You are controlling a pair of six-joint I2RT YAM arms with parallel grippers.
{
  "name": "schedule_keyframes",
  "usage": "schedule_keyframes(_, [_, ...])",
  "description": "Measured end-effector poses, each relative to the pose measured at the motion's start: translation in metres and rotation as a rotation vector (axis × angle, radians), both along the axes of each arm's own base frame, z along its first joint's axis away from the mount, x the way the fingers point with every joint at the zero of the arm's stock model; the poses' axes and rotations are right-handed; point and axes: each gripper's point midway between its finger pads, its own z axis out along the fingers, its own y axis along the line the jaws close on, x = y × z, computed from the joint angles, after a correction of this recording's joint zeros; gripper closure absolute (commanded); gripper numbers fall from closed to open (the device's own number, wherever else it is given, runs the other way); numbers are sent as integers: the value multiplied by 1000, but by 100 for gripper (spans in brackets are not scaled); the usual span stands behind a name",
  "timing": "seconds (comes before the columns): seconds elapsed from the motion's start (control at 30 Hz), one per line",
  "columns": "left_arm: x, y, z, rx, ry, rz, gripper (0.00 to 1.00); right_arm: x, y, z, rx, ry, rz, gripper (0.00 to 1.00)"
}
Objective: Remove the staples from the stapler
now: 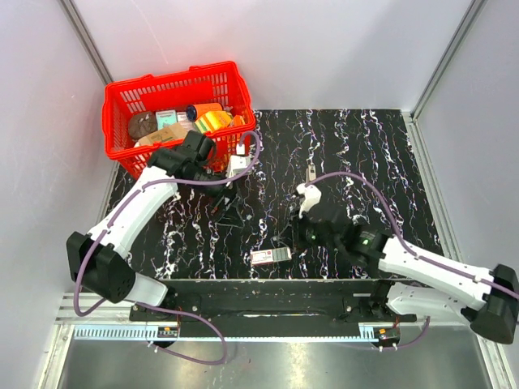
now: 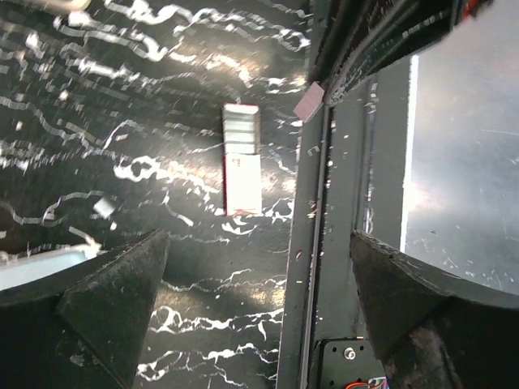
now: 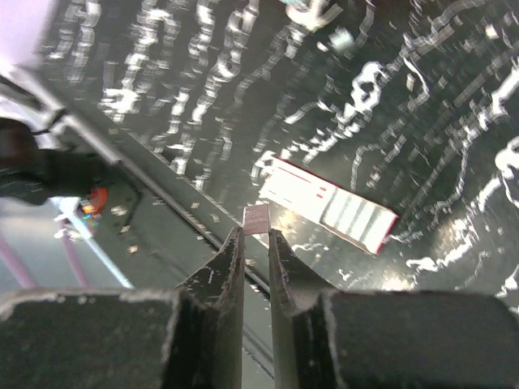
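Note:
My right gripper (image 3: pixel 256 231) is shut on the staples (image 3: pixel 256 219), a short pale strip sticking out past its fingertips just above the table. The left wrist view shows the same strip (image 2: pixel 308 101) under the dark right gripper, at the table's near rail. My left gripper (image 2: pixel 258 235) is wide open, with only bare table between its fingers. A pale blue-and-white edge at the lower left of that view is the stapler (image 2: pixel 36 267), lying beside the left finger (image 2: pixel 113 300). In the top view the left gripper (image 1: pixel 225 194) hides the stapler, and the right gripper (image 1: pixel 293 235) hangs near the front.
A flat white-and-red box (image 1: pixel 270 256) lies by the near rail (image 1: pixel 268 285), just left of the right gripper. The red basket (image 1: pixel 122 93) with several items stands at the back left. A small grey object (image 1: pixel 310 172) lies mid-table. A tiny pale scrap (image 2: pixel 104 207) is on the black marbled tabletop.

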Motion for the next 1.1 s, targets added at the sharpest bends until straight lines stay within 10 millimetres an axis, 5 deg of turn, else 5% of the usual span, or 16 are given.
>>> schedule_keyframes(0.17, [16, 9, -21, 76, -13, 98, 1, -3, 2, -61, -186, 29, -168, 100])
schedule_keyframes(0.33, [27, 12, -24, 109, -30, 157, 1, -4, 7, -96, -332, 13, -306, 100])
schedule_keyframes(1.1, [36, 14, -30, 128, -46, 219, 1, -3, 10, -116, -394, 23, -559, 100])
